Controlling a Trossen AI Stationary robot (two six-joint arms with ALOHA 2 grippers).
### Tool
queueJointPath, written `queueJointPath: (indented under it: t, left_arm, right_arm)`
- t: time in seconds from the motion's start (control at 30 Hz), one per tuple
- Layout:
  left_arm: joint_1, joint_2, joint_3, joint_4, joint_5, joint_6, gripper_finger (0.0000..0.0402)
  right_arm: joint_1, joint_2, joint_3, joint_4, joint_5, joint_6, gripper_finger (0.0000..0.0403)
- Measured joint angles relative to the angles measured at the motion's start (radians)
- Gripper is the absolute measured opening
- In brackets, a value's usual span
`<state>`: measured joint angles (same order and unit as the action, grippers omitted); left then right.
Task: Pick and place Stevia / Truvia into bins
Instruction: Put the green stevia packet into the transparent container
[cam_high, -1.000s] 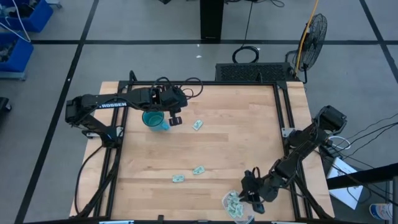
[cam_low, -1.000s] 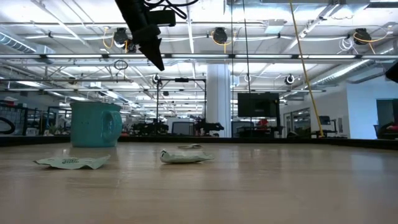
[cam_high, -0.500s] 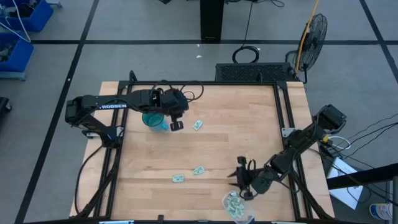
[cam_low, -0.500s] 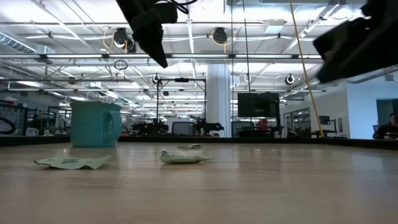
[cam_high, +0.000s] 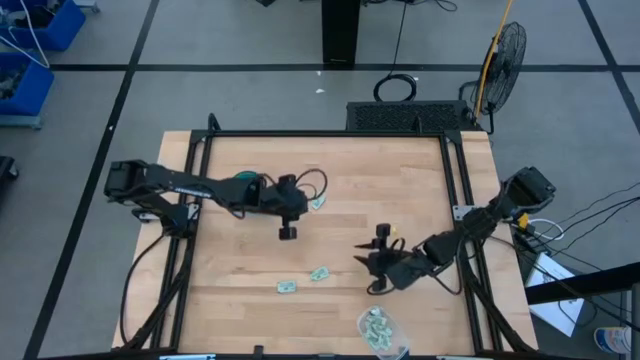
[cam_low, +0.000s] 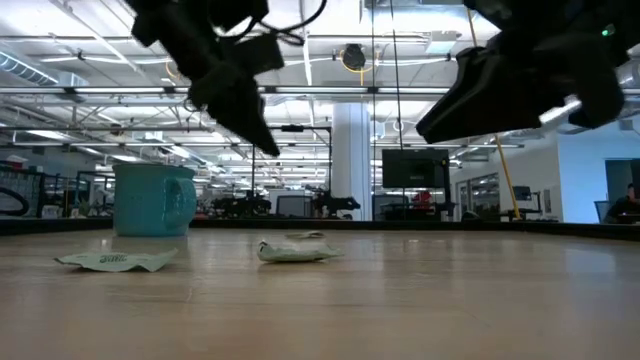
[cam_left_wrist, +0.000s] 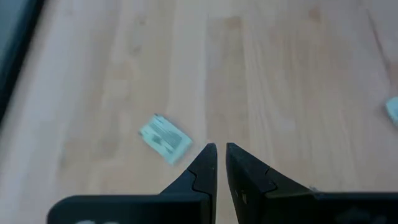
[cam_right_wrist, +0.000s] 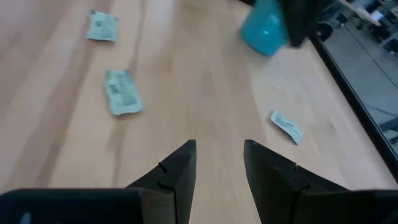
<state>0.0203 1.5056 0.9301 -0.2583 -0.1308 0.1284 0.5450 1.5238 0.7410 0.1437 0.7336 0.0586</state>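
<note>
Teal ceramic mug is seen on the wooden worktop; right of it, the left gripper is held nearly closed, empty. Pale green paper sachets lie in front of and beside the mug; the right gripper is open, empty.

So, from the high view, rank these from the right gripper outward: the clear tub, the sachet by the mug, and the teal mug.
From the right gripper:
1. Clear tub, at the table's near edge.
2. Sachet by the mug, up toward the left arm.
3. Teal mug, farthest, partly under the left arm.
</note>
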Motion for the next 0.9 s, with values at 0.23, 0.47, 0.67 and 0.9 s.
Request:
queueJointPath:
  t: [0.23,0.47,0.67,0.9]
  left_arm:
    - [-0.002,0.000,-0.175,0.277,-0.007,-0.053,0.0042]
    - [-0.001,0.005,-0.202,0.361,-0.010,-0.019,0.0073]
    - [0.003,0.113,-0.196,0.493,-0.019,0.015,0.0158]
    - [0.013,0.282,-0.143,0.495,-0.115,0.072,0.0190]
  right_arm:
    - [-0.048,0.000,0.000,0.000,-0.002,0.000,0.0130]
    - [-0.089,0.000,0.000,0.001,-0.004,-0.017,0.0130]
    - [-0.137,0.000,0.000,0.006,-0.005,-0.056,0.0130]
    - [-0.192,0.000,0.000,0.008,-0.005,-0.077,0.0130]
